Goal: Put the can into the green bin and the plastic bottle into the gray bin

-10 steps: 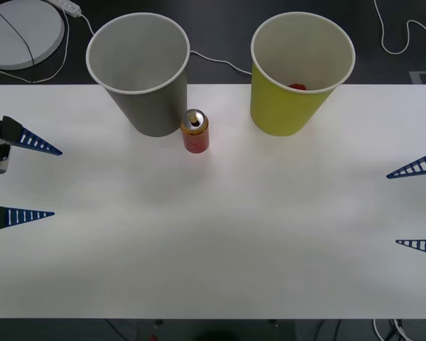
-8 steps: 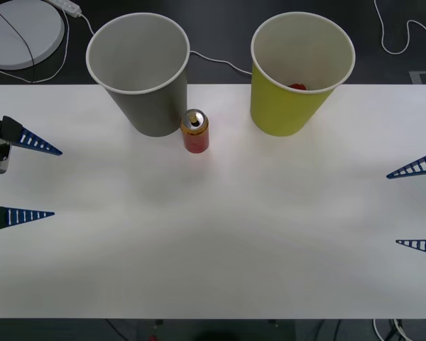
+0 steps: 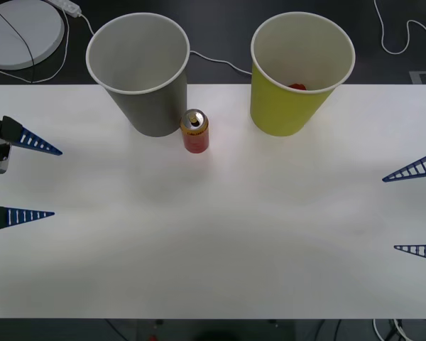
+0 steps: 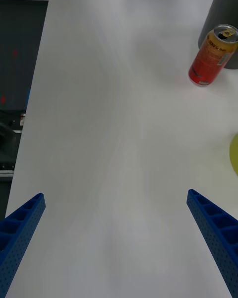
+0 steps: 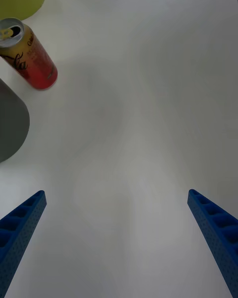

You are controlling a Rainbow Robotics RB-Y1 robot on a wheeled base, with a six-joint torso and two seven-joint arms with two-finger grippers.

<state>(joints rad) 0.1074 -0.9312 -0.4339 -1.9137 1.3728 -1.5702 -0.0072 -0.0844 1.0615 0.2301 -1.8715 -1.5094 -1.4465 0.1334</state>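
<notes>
Nearest to us, both grippers sit at the table's (image 3: 213, 241) side edges with fingers spread wide and nothing between them: our left gripper (image 3: 25, 179) at the left edge, our right gripper (image 3: 412, 209) at the right edge. The one change from half a second ago is small: our right gripper's fingers have shifted slightly, the nearer one dropping a touch lower, the upper one edging inward. The left has not moved, and neither has anything on the table. We read this as the right arm just starting to stir, with no reach yet committed; the task is at its opening.

Farther out, the can (image 3: 194, 131) stands upright on the table, its long axis vertical, the silver top and pull tab facing up. It is just beside the lower right of the gray bin (image 3: 138, 71), close enough that we cannot tell whether they touch, and apart from the green bin (image 3: 302, 71), which stands to its right. Both cups are upright, mouths open upward. Something small and red shows inside the green bin against its far wall; we cannot tell what it is.

In our judgement a side grasp on the can needs care, since the gray bin crowds one flank.
</notes>
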